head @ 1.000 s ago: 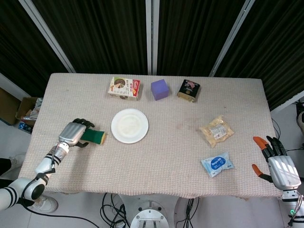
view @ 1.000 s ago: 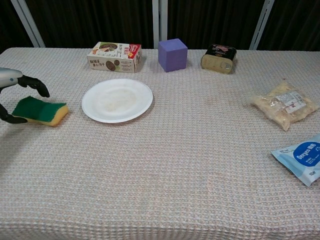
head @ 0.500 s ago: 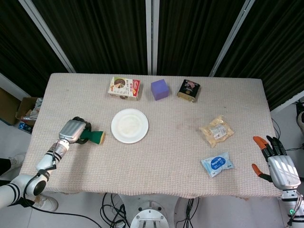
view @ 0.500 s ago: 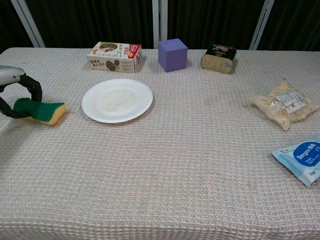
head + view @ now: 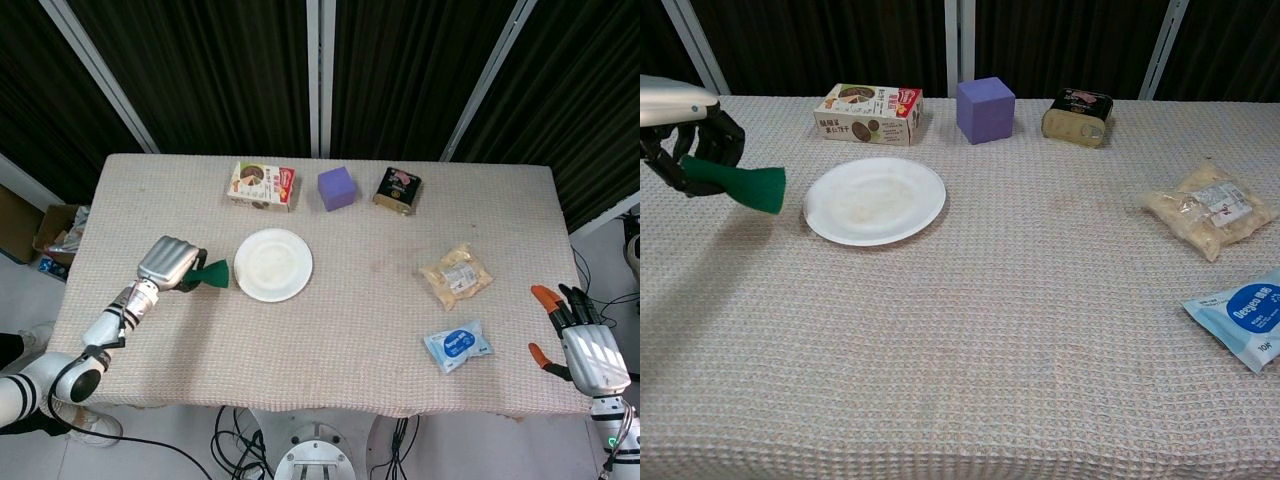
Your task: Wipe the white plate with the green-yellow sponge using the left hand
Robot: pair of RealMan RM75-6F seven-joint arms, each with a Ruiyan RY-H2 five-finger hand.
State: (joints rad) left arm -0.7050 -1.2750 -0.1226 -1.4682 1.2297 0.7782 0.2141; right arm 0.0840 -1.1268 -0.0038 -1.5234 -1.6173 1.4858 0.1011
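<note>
Left robot hand [image 5: 685, 140] of mine grips the sponge [image 5: 752, 186] above bare surface [image 5: 970, 330], just beside the white plate's [image 5: 875, 199] left rim; right robot hand [image 5: 585, 335] hangs spread, holding nothing.

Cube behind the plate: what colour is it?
Purple; the cube shows best in the chest view.

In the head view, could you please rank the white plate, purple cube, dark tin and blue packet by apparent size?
1. white plate
2. blue packet
3. dark tin and purple cube: look alike, unranked.
</note>
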